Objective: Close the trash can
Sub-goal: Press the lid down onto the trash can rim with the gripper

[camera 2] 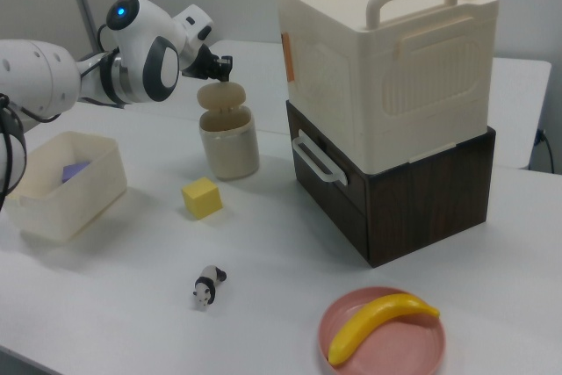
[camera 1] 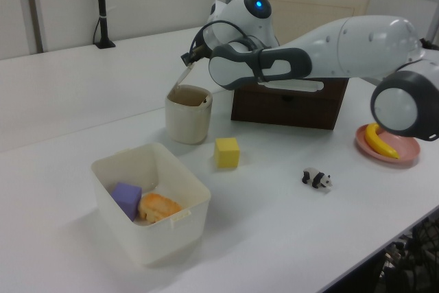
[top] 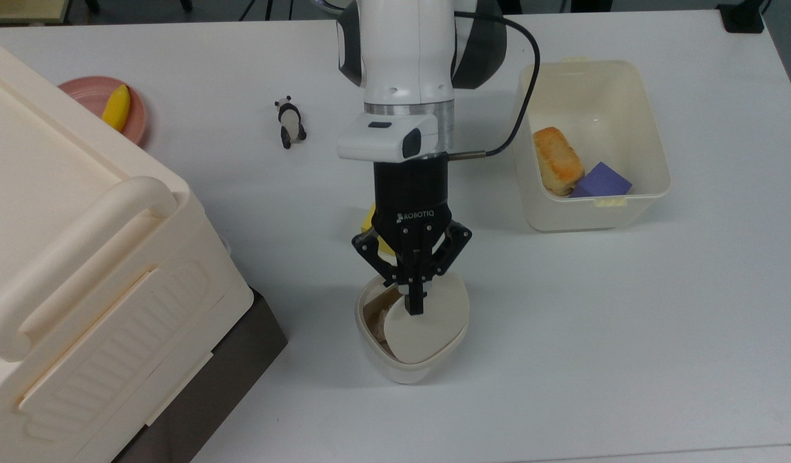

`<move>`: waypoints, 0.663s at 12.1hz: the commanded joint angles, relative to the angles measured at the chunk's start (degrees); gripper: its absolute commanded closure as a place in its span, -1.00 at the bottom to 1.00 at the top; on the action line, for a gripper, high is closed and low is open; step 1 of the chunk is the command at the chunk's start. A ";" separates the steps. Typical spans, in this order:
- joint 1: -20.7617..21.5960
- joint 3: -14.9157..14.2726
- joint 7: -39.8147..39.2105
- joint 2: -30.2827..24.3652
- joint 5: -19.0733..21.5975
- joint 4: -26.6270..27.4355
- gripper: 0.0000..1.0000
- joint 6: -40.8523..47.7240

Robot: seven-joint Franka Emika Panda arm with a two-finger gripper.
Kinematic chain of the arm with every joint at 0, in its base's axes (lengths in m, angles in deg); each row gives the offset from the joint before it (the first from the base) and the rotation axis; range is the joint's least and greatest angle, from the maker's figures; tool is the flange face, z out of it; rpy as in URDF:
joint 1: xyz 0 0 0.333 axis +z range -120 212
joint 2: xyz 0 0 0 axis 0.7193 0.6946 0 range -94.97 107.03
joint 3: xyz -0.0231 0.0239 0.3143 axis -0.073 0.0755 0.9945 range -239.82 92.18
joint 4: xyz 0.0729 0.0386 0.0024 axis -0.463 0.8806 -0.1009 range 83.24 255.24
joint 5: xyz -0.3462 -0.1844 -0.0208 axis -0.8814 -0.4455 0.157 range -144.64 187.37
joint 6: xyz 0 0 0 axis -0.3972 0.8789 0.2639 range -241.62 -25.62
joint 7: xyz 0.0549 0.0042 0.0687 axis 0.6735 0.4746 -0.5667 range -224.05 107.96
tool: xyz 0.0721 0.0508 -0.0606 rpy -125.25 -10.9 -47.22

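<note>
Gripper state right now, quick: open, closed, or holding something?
Gripper: closed, jaws pressed against the upper edge of the beige hinged lid of the small cream-white plastic trash can.

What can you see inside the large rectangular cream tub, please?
Inside the large rectangular cream plastic tub lie a golden-orange bread-like loaf and a purple block, side by side near one end. The tub's near wall hides the block's lower part.

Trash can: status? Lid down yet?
Not yet. The trash can stands upright beside the yellow cube; its lid is raised, tilted above the rim. In hand: the gripper, fingers together, sits at the lid's upper edge. Left: push the lid flat onto the rim.
</note>
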 commanded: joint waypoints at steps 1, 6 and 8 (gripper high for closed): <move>0.58 -0.69 -0.54 -4.35 -1.32 7.33 1.00 -0.53; 0.14 -0.69 -1.51 -4.44 -2.20 10.22 1.00 -0.44; -0.12 -0.69 -1.77 -4.44 -2.28 11.37 1.00 -0.44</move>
